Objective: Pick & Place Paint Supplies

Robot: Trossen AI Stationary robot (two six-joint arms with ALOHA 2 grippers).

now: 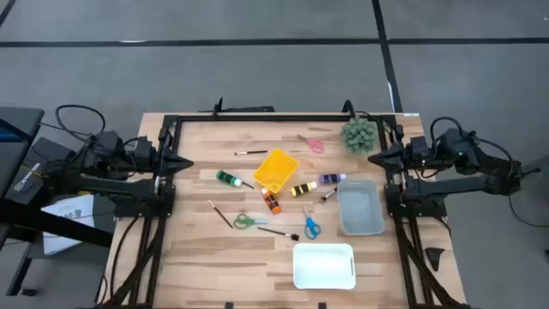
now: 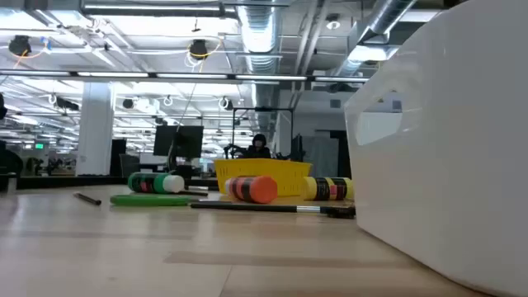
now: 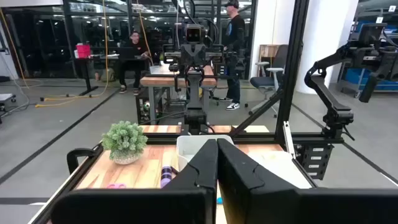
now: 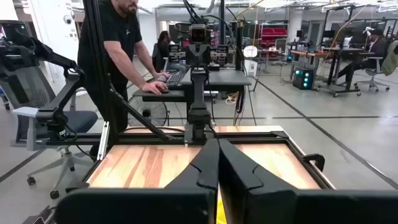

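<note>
The paint bottles lie on their sides mid-table: green (image 1: 228, 178), orange (image 1: 271, 202), yellow (image 1: 299, 190) and purple (image 1: 331, 179), around a tilted yellow basket (image 1: 276, 170). Thin dark-handled brushes lie flat at the far side (image 1: 250, 152), left of centre (image 1: 220, 214) and toward the near side (image 1: 279, 232). The low view shows the green bottle (image 2: 157, 182), the orange bottle (image 2: 251, 189) and a brush (image 2: 264, 207). My left gripper (image 1: 190, 163) hovers shut at the table's left edge. My right gripper (image 1: 371, 158) hovers shut at the right edge. Neither is near any supply.
A clear bin (image 1: 359, 208) stands at the right and a white container (image 1: 324, 265) at the near edge. Pink (image 1: 312, 143), green (image 1: 250, 221) and blue (image 1: 310, 227) scissors lie about. A spiky green plant (image 1: 358, 134) sits at the far right corner. A black frame (image 1: 257, 118) rims the table.
</note>
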